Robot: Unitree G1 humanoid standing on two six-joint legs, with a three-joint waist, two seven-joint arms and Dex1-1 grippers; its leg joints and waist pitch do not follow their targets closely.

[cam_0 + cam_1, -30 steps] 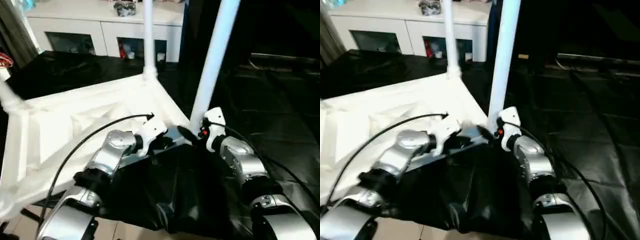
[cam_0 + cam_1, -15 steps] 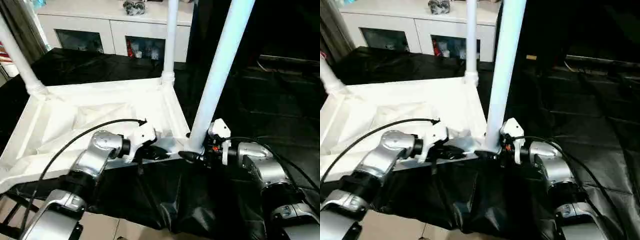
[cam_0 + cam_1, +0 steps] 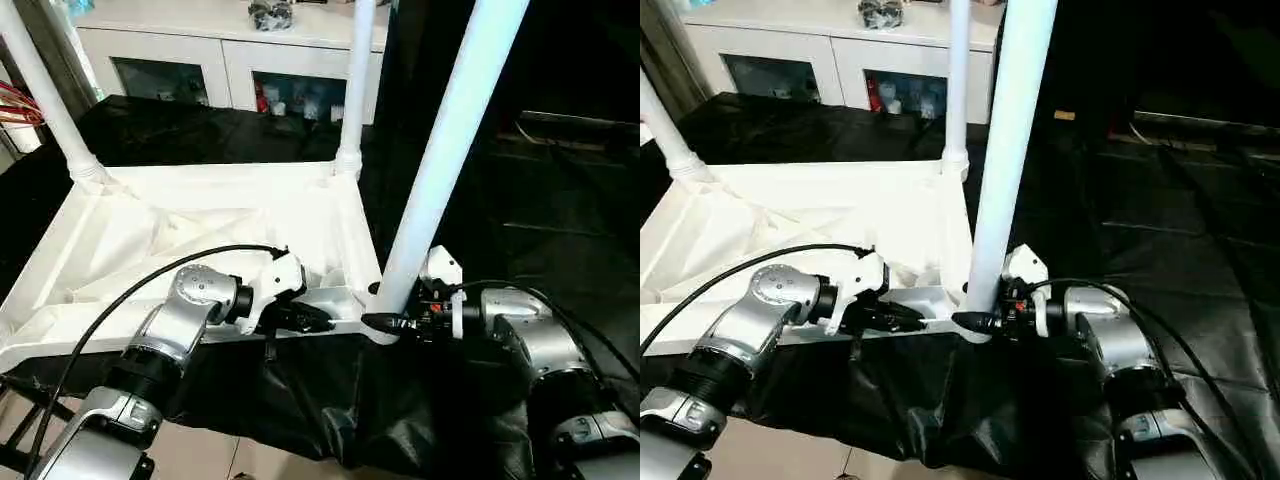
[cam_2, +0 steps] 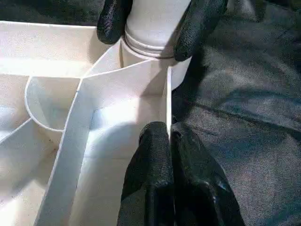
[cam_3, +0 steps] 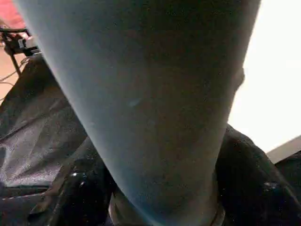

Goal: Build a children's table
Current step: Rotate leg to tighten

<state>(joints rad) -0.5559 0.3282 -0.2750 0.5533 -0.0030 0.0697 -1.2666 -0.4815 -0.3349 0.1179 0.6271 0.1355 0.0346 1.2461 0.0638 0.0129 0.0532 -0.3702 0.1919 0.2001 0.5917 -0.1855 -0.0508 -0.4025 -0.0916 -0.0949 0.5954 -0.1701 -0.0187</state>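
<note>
The white tabletop (image 3: 200, 215) lies upside down on a black sheet, ribs facing up. Three white legs stand in its corner sockets: far left (image 3: 40, 90), far right (image 3: 357, 80) and near right (image 3: 450, 150). My left gripper (image 4: 168, 129) is shut on the thin near rim (image 4: 167, 94) of the tabletop, a little left of the near-right corner. My right gripper (image 3: 385, 320) is at the foot of the near-right leg (image 4: 150, 19). Its two black fingers (image 4: 113, 21) press on either side, just above the socket.
A white cabinet (image 3: 230, 50) with glass doors stands behind the work. The black sheet (image 3: 520, 200) spreads to the right and hangs over the near edge. Light floor (image 3: 200, 460) shows below it. Something red (image 3: 20, 105) sits at the far left edge.
The tabletop has turned and shifted. My right gripper's fingers have drawn in around the foot of the near-right leg. The left gripper still pinches the rim.
</note>
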